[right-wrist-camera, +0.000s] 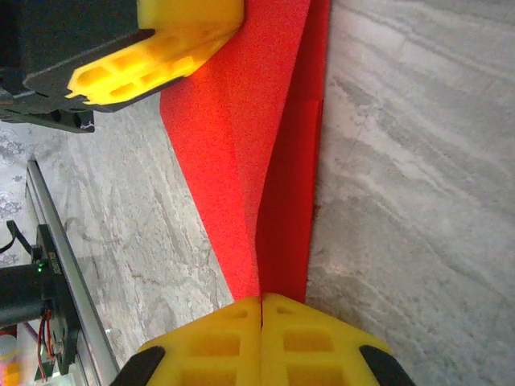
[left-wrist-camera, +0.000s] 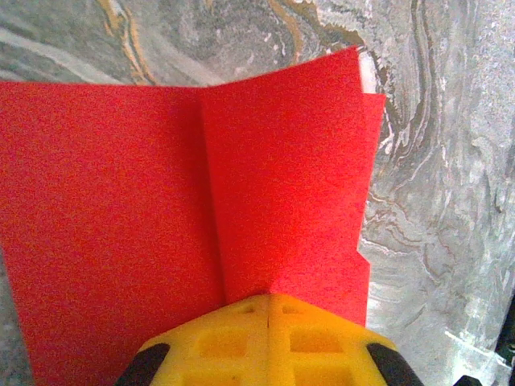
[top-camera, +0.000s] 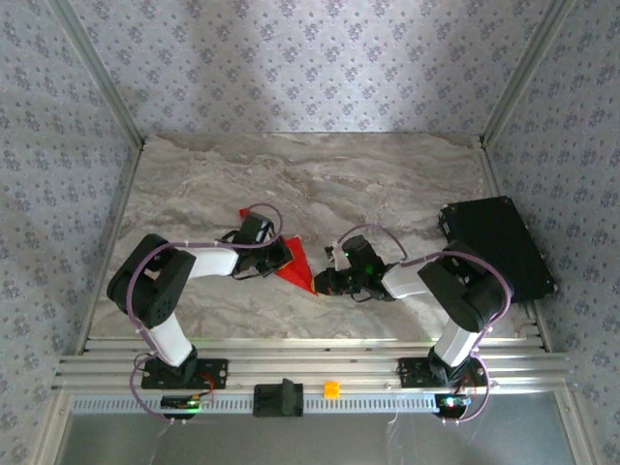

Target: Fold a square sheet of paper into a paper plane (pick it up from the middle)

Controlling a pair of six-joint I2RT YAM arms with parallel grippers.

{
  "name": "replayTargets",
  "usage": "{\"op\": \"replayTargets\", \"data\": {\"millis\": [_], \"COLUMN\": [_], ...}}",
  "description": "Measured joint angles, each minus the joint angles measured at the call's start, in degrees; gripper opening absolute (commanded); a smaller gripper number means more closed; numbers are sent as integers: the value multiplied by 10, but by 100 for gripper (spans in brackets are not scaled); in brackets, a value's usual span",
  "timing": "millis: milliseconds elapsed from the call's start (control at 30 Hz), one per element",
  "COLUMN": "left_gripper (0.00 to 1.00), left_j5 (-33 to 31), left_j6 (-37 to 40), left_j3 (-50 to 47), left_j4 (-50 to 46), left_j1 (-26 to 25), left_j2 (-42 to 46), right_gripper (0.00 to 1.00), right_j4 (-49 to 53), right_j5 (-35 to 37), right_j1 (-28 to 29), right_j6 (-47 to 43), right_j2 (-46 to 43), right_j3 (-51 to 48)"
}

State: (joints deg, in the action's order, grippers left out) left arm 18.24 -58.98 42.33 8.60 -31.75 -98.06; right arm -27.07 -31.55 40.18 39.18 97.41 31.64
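Probably mid-fold, with the red paper sheet held near the middle of the desk and gripped at one end and partway along. Could tear along the centre crease if drawn apart too hard by the two arms. Could just as easily buckle and blur that crease if pushed together. Might also slip free at the nearer, pointed end, with only a narrow tip inside the grip. A twist from either wrist would skew the flaps and leave the wedge lopsided. Nearest, at about five o'clock of the sheet: right jaws pressed together with no gap visible in the right wrist view, clamped on that pointed tip. A little farther, at about nine o'clock of the sheet: left jaws likewise closed, pinching the inner part of the sheet beside the crease, with a flap spreading to each side in the left wrist view. Cannot tell whether the paper rests on the marble or hangs just above it. Farther off at three o'clock, well apart from the paper, a black box lying on the desk.
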Motion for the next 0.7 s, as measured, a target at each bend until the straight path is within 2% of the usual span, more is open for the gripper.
{"op": "replayTargets", "data": {"millis": [333, 600, 700], "left_gripper": [4, 4, 4], "left_j5": [2, 2, 2], "left_j6": [0, 0, 0], "left_j3": [0, 0, 0], "left_j4": [0, 1, 1], "left_j1": [0, 0, 0], "left_j2": [0, 0, 0], "right_gripper": [10, 12, 2], "right_j4": [-26, 3, 14], "right_j5": [-14, -24, -23], "right_j1": [-4, -2, -1], "right_j6": [-1, -13, -15], "right_j2": [4, -8, -9], "right_j3": [-10, -10, -9]}}
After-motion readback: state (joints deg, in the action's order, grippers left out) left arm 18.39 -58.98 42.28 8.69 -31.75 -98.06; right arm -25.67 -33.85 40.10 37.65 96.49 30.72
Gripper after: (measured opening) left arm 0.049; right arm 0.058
